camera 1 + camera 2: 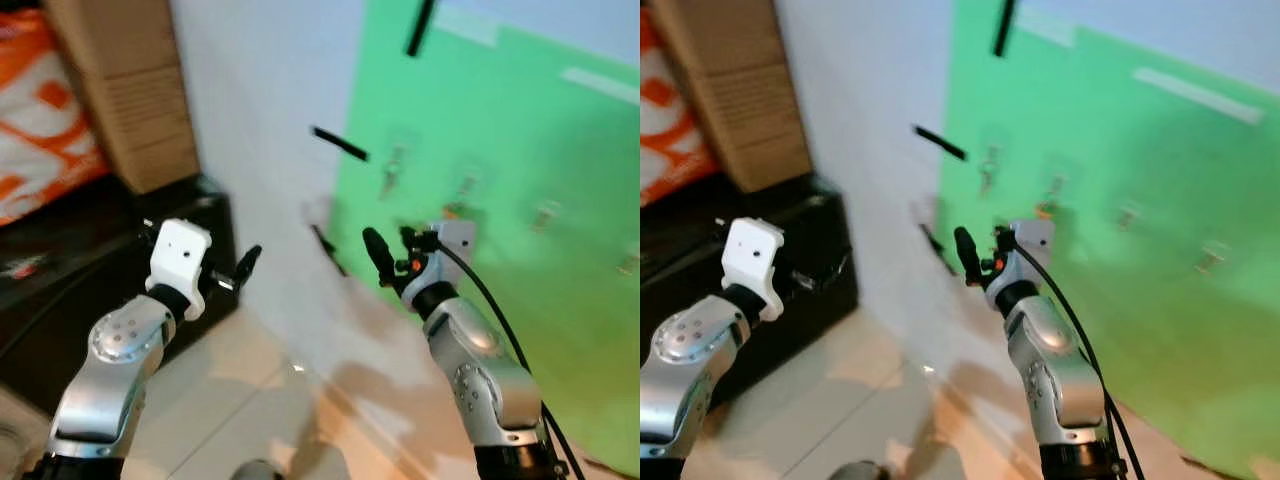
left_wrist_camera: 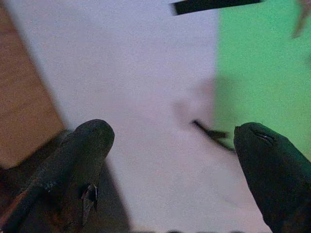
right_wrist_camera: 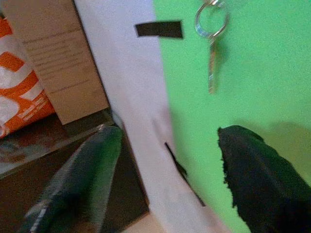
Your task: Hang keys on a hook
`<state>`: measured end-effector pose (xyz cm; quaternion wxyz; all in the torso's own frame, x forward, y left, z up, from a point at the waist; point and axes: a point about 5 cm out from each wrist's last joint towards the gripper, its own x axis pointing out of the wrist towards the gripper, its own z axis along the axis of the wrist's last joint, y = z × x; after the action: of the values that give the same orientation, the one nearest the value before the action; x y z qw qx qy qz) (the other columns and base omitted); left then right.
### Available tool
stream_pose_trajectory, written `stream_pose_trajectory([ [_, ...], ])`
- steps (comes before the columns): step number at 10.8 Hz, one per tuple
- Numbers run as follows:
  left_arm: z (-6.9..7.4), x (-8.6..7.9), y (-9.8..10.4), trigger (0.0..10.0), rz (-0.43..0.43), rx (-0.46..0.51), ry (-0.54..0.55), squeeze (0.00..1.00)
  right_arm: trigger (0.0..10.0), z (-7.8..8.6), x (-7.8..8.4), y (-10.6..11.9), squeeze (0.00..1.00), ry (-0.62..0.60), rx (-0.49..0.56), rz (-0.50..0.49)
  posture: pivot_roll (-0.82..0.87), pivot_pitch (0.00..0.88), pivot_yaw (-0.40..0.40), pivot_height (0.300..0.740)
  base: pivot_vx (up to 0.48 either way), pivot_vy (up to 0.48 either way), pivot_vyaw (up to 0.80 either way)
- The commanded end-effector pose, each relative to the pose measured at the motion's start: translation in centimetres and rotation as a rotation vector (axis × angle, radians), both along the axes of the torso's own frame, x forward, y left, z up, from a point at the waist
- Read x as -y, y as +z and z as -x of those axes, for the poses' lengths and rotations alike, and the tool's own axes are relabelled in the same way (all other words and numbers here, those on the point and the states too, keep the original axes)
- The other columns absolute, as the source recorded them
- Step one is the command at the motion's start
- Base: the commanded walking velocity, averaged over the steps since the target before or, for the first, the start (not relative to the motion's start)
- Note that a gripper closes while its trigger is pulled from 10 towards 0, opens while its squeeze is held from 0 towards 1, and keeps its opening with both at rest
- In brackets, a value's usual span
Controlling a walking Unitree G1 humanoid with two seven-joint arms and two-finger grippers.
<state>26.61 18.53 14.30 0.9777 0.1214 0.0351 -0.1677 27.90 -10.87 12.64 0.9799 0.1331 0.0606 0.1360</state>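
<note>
Key is on its ring, hanging flat against the green board; the ring's top runs off the frame edge, so I can't see the hook itself in my right wrist view. In the head views, blurred, there's a row of small hooks on the board, with something hanging from at least the first one.

My right end effector is spread wide, nothing between the fingers, sitting below the key and apart from it. My left end effector is spread too, empty, pointed at the white wall beside the board edge.

Judgement: hang looks done, or near enough. What's left is confirming the ring is seated on a hook, then backing both arms off.
</note>
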Motion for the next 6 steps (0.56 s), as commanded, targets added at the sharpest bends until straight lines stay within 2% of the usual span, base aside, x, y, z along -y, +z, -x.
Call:
stream_pose_trajectory([
  [1, -0.08, -0.2, 0.2, 10.0, -0.016, 0.027, 0.038, 0.0, 10.0, 0.16, 1.08, -0.68, 1.0, -0.044, -0.023, 0.043, 0.06, 0.0, -0.039, 0.74, 0.0, 0.0, 0.8],
  [5, -0.39, -0.37, -0.23, 10.0, -0.04, 0.021, 0.068, 0.0, 10.0, -0.05, 1.51, -0.82, 1.0, -0.082, -0.023, 0.073, 0.05, 0.0, -0.026, 0.74, 0.0, 0.0, 0.8],
  [6, -0.41, -0.34, -0.28, 10.0, -0.038, 0.023, 0.065, 0.0, 10.0, 0.08, 1.55, -0.89, 1.0, -0.077, -0.01, 0.109, 0.04, 0.0, -0.018, 0.74, 0.0, 0.0, 0.8],
])
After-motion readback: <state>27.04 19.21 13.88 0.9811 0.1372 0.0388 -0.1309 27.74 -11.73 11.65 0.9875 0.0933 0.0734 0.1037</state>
